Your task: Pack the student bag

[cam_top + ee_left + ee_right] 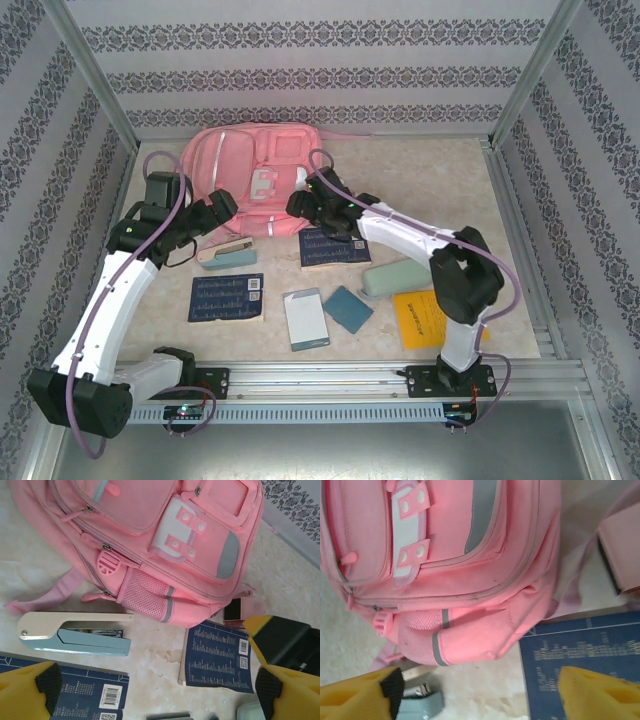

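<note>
The student bag [485, 580] runs off the top edge

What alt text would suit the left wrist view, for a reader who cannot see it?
A pink student bag lies across the top. Below it are a cream and blue stapler and two dark blue booklets; the open left gripper's yellow fingers frame the bottom corners.

From high above the near edge we look down over the whole surface [430, 175]. Our two wrist views sit close to the student bag [150, 540], facing its lower edge, and share the stapler [75, 632] and a navy booklet [217, 655].
</note>
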Motion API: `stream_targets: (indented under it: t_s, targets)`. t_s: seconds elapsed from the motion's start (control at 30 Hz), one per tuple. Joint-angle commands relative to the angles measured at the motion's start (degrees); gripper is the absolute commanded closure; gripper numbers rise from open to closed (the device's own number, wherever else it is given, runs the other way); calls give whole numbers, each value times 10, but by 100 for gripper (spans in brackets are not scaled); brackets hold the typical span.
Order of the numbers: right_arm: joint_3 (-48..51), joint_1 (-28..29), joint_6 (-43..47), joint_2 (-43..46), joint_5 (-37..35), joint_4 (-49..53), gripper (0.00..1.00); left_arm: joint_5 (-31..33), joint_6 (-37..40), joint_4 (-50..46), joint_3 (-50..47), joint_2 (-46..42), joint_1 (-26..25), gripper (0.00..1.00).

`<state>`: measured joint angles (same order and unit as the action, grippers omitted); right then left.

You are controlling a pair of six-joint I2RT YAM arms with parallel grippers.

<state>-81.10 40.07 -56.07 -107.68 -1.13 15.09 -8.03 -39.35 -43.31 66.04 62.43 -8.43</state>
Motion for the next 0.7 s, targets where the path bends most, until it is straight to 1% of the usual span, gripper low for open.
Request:
stream_targets:
  t_s: [0.0,0.07,0.17,0.3,0.37,0.47,0.5,0.6,0.63,0.67]
  targets:
    - [-24,19,-116,-49,-20,5,26,29,-4,37,-16,-16,7,0]
    - [-18,26,-164,-67,2,-23,30,35,-5,38,-18,-18,7,0]
    - [-13,35,-219,-93,21,-78,30,30,-9,51,-31,-25,7,0]
    - [-51,33,-232,-141,21,-95,30,20,-15,70,-50,-29,7,0]
    - [-68,29,-236,-160,12,-88,32,19,-15,73,-55,-30,7,0]
    - [-76,18,-239,-182,-1,-106,48,20,-15,76,-54,-32,7,0]
    - [-80,14,-239,-186,-4,-116,56,22,-15,75,-53,-32,7,0]
    - [-76,-1,-240,-187,11,-173,91,27,-13,76,-56,-36,7,0]
    - [-79,-4,-234,-179,11,-180,99,31,-11,75,-56,-38,7,0]
    - [-86,-5,-225,-172,11,-179,100,34,-10,74,-57,-41,7,0]
